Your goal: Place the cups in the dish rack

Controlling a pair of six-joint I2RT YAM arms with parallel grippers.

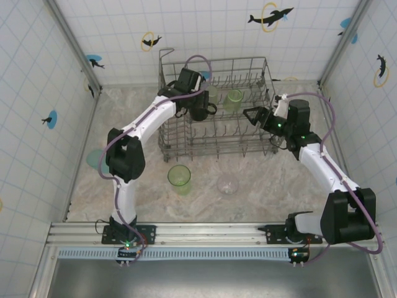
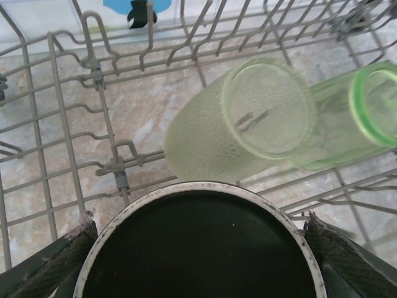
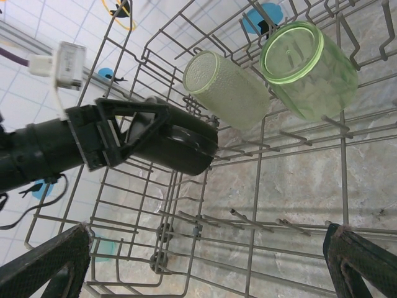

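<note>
The grey wire dish rack [image 1: 268,69] stands at the back of the table. Inside it my left gripper [image 1: 197,107] is shut on a dark mug [image 1: 200,112], its white rim [image 2: 186,189] between the fingers [image 2: 74,245]. Two cups lie tilted on the tines just beyond: a pale green one [image 2: 229,130] and a translucent green one [image 2: 366,112]. My right gripper [image 1: 253,116] hangs open at the rack's right side, nothing between its fingers [image 3: 347,254]. A green tumbler [image 1: 179,178] and a clear tumbler [image 1: 227,184] stand on the table in front of the rack.
A teal cup [image 1: 95,159] sits at the table's left edge behind my left arm. Tiled walls close in the back and both sides. Upright tines [image 3: 260,220] line the rack floor under my right gripper.
</note>
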